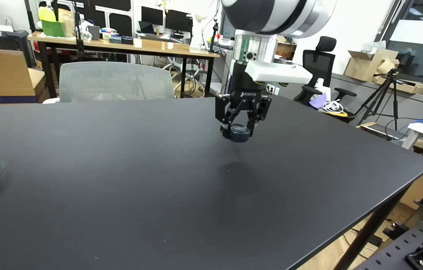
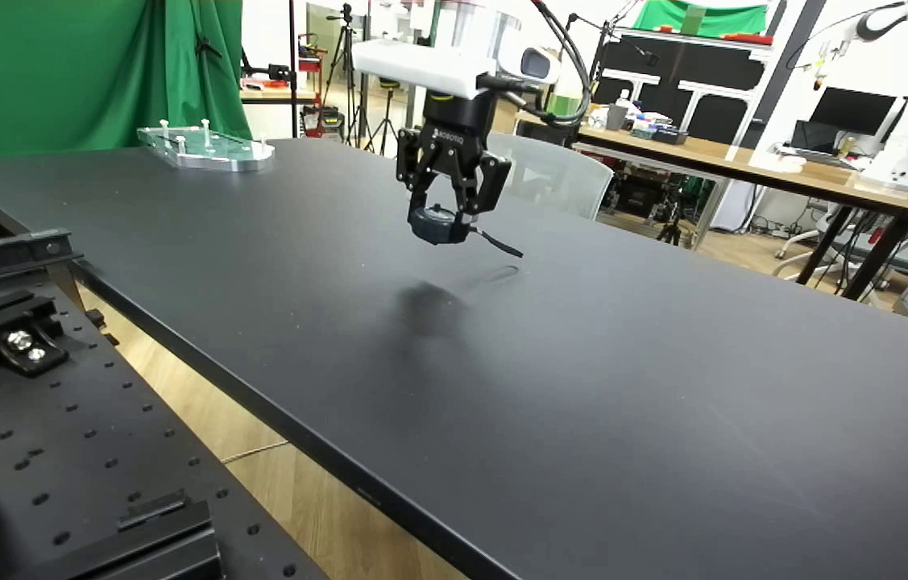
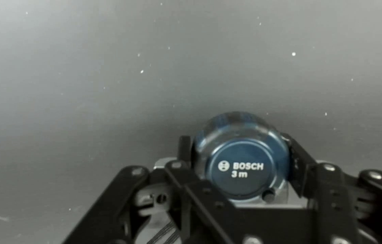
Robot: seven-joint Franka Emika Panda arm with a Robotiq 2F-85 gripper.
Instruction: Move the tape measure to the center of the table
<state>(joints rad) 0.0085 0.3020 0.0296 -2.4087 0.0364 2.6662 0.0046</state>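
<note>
Tape measure (image 3: pixel 241 166), one, is clasped by the claw (image 2: pixel 441 221) above the table (image 1: pixel 121 187), inward of its edges, and should be centred between opposite edges, lowered level, and released only upon contact.

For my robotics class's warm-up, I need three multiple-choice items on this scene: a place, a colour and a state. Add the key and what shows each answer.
1. Where is the tape measure?
A) Held above the table
B) Lying on the table
C) On a wooden desk

2. What colour is the curtain?
A) Red
B) Green
C) White

3. What state is the gripper in?
A) Wide open
B) Shut on nothing
C) Shut on the tape measure

Key:
1: A, as both exterior views show its shadow on the table, apart from it.
2: B, as green cloth hangs beyond the table in an exterior view.
3: C, as the wrist view shows the fingers against opposite sides of the tape measure.
</note>
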